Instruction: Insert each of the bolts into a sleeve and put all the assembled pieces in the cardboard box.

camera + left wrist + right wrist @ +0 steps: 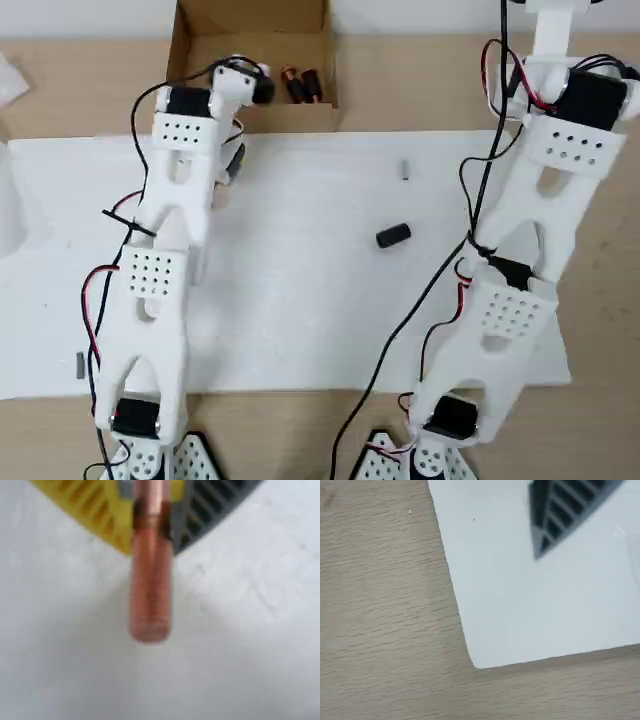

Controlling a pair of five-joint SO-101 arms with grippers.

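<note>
My left gripper (150, 545) is shut on a copper-coloured bolt (149, 595), gripped between the yellow and dark fingers and sticking out over the white sheet. In the high view this gripper (232, 165) hangs just in front of the cardboard box (182, 60), which holds assembled copper-and-black pieces (300, 84). A black sleeve (393, 236) lies on its side mid-sheet. A small grey piece (405, 170) lies beyond it. One dark finger (560, 520) of my right gripper hovers over a corner of the sheet (530, 610), holding nothing that I can see.
The right arm (520, 290) stretches along the right edge of the white sheet (300, 320), with cables trailing over it. Another small grey piece (80, 365) lies at the sheet's near left edge. Bare wooden table (380, 605) surrounds the sheet.
</note>
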